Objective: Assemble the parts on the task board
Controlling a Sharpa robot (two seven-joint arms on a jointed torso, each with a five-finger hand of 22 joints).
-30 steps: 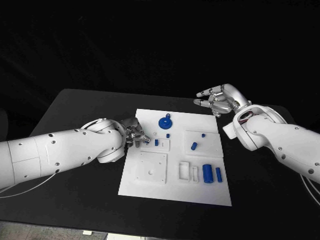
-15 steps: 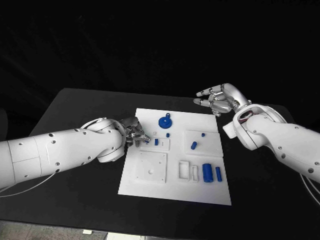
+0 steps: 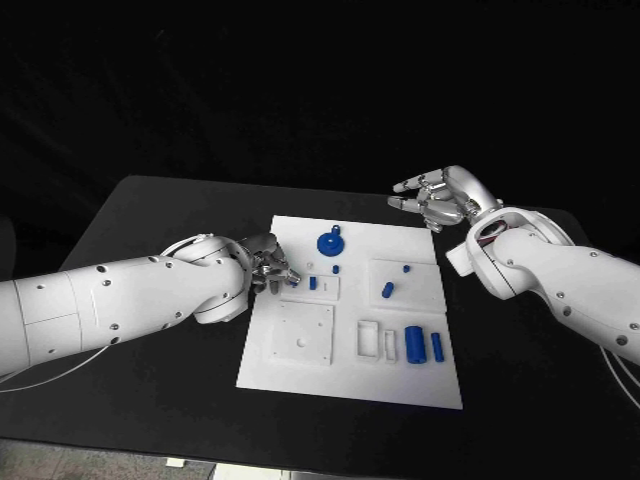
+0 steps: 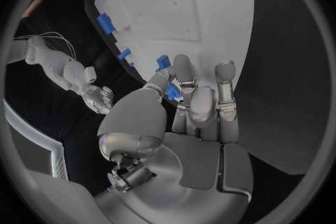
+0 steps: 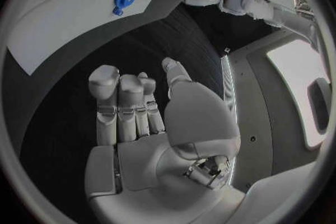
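My left hand (image 3: 267,262) pinches a small blue part (image 4: 170,91) at the task board (image 3: 299,372), frame centre; seating it needs alignment. My right hand (image 3: 438,203) hangs curled, holding nothing.

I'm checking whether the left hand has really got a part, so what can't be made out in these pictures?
- Left hand, head view: its fingers cover what they touch at the task board edge.
- Small blue part, left wrist view: mostly hidden behind the fingertips; grip and shape unclear.
- Round blue part, head view: plainly visible.
- Right hand holds nothing.
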